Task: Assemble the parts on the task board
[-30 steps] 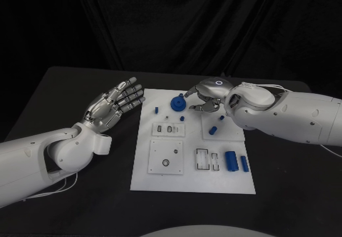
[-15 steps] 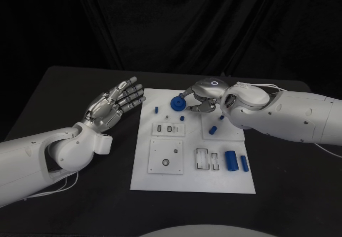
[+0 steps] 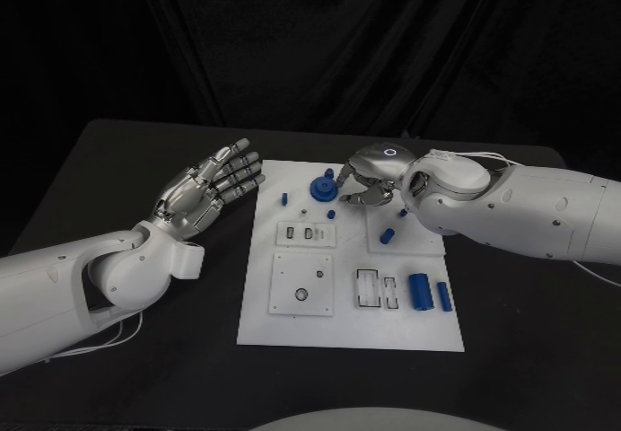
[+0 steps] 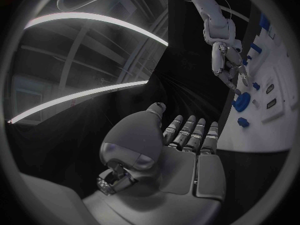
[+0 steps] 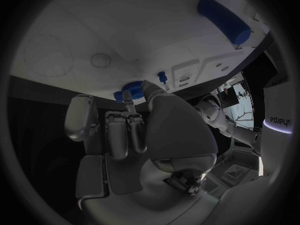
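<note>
Right hand (image 3: 368, 180) shifted slightly along the task board (image 3: 347, 332) far edge, fingertips at the edge of the blue gear (image 3: 322, 188) (left hand (image 3: 205, 190) unchanged, open, empty).

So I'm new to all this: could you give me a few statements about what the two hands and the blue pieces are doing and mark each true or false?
1. The left hand holds a blue piece. False: it is open, beside the task board, holding nothing.
2. The right hand is over the board's far end, its fingers at the round blue part. True.
3. Two long blue parts lie side by side near the board's right edge. True.
4. The board lies on a white table. False: the table is black.
</note>
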